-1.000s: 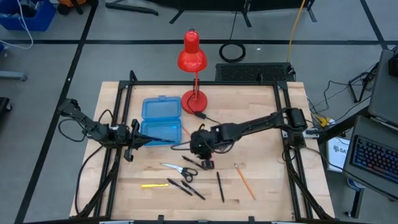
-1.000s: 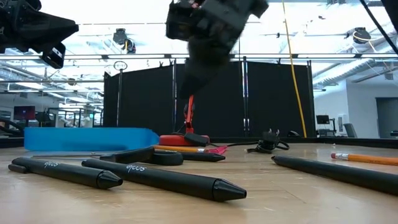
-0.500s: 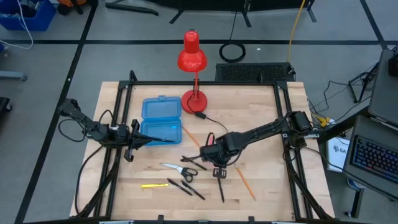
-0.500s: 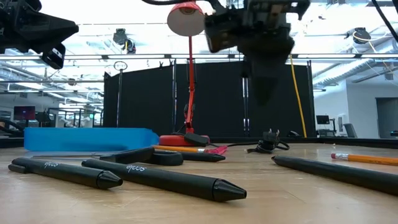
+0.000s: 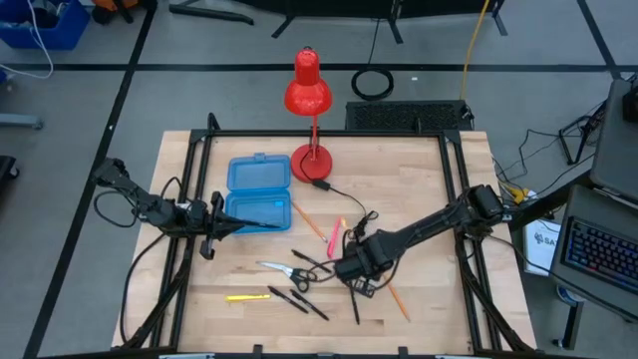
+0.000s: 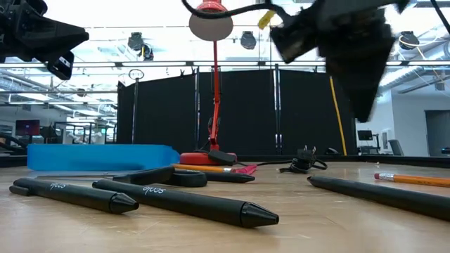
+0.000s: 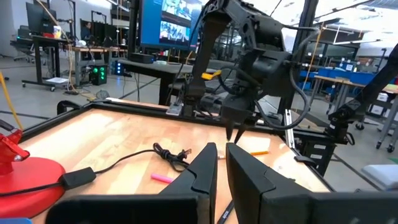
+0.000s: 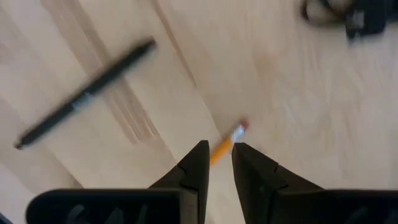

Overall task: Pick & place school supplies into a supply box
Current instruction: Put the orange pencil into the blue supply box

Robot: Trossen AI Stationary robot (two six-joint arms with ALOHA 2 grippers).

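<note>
Table point(image 5: 419, 179) first: bare wood inside a black frame, with a red desk lamp point(image 5: 308, 95) at twelve o'clock. Next in size, the supply box point(image 5: 258, 194), a blue case lying open at about ten o'clock, a black pen visible inside it from above. The left gripper point(image 5: 211, 227) waits well above the box's nine o'clock edge, its fingers nearly together and empty. The right gripper point(image 8: 215, 163) hangs over the loose supplies at about five o'clock from the box, fingers a narrow slot apart and holding nothing. Directly beneath that slot lies the orange pencil point(image 8: 227, 142), eraser end showing. Smaller things nearby: scissors point(image 5: 289, 271), a black pen point(image 8: 84, 96), a yellow pencil point(image 5: 248, 296), and a pink stick point(image 5: 333, 239).

Risks, as I judge them: the slot looks scarcely wider than the pencil, so a descent slightly off line could press a fingertip onto it and roll it away. The lamp's cord point(image 5: 351, 219) lies close by and could snag the arm.
</note>
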